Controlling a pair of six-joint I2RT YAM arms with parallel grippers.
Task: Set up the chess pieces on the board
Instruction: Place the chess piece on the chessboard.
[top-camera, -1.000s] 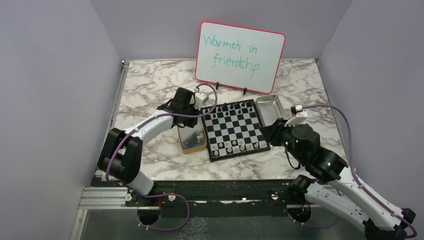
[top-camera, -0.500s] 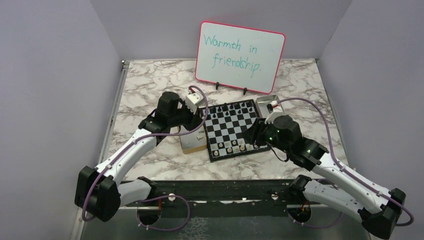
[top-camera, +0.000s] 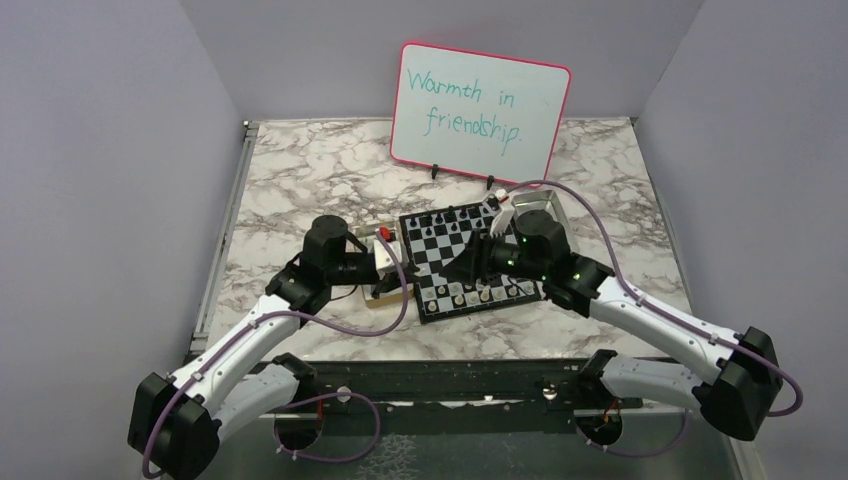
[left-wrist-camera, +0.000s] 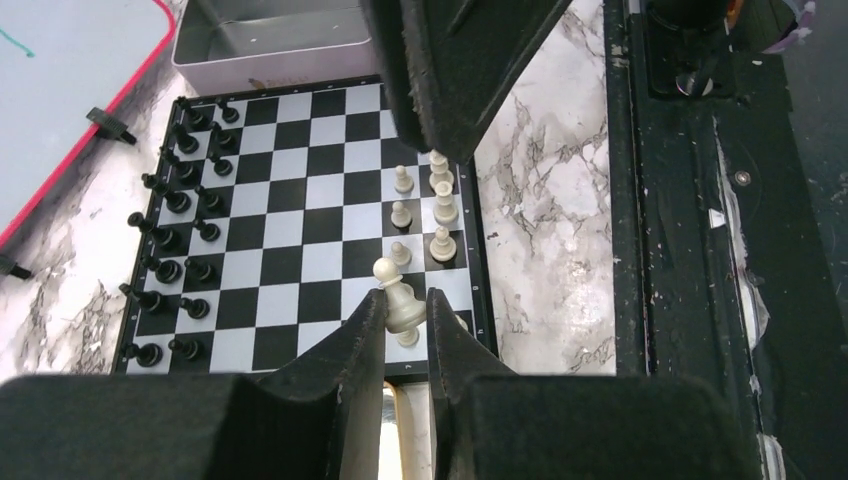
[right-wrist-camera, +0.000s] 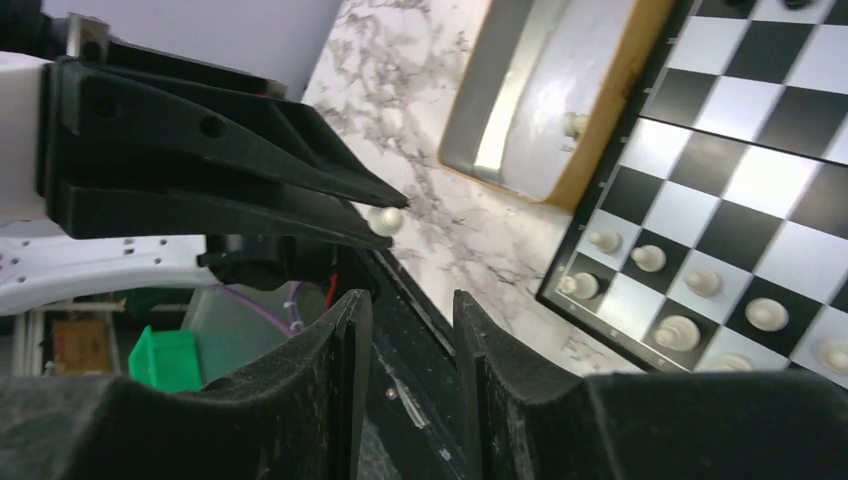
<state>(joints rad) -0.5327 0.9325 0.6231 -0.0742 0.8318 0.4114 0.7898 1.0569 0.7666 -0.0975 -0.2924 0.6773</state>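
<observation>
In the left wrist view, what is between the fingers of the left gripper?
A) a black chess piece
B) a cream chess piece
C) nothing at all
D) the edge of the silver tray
B: the left gripper is closed on a cream chess piece, which it holds over the board.

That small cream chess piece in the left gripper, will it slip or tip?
The small cream chess piece is likely light and rigid. Its smooth rounded body could pivot in the left gripper. Taller than its base, it may topple when released.
</observation>
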